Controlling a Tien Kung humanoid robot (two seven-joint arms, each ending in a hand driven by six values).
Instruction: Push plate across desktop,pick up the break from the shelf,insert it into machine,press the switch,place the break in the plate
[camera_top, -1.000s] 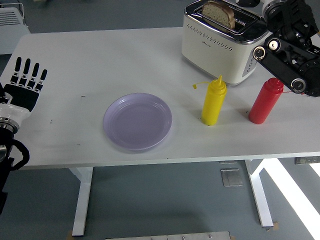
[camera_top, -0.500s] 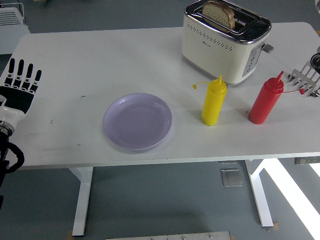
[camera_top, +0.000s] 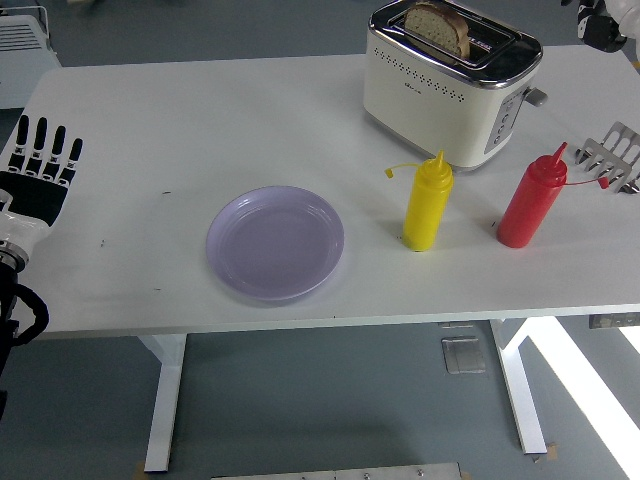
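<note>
Left robot hand (camera_top: 40, 175) flat, fingers spread, well left of plate (camera_top: 276, 243), bread (camera_top: 437, 27) in toaster (camera_top: 450, 85)

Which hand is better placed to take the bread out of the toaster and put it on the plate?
Probably the right hand: it sits at the top right corner near the toaster holding the bread. The left hand hovers flat, fingers open, at the table's far left edge.

Glossy cream toaster (camera_top: 445, 95) with polished metal top, far from the left hand (camera_top: 40, 175). Nearer, a smooth, faintly shiny lilac plate (camera_top: 276, 243). Matt white table (camera_top: 200, 120); bare metal rack (camera_top: 612, 158).
</note>
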